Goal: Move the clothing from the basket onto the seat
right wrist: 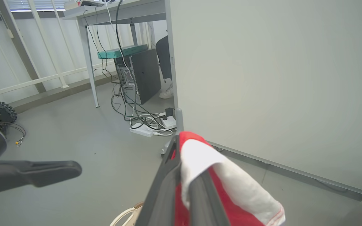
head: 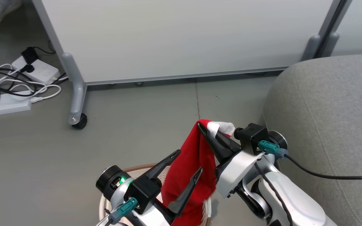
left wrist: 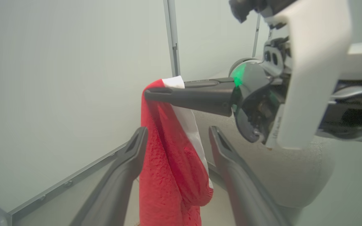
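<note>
Smooth grey floor [head: 137,125], pale flat panel [head: 181,37] behind. Above the brown-rimmed perforated basket [head: 134,169] hangs soft red clothing [head: 190,175] with a white stripe, clamped in the right tool [head: 200,126]. The left tool [head: 189,160] stands apart, its fingers either side of the cloth.

White forearms [head: 294,201] carry black cables [head: 325,176], teal connectors [head: 267,147], green lights [head: 122,180] and dark tapered claw fingers [head: 187,188].

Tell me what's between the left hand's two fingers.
The red clothing, hanging from the shut right hand, passes between them, seen in the left wrist view.
</note>
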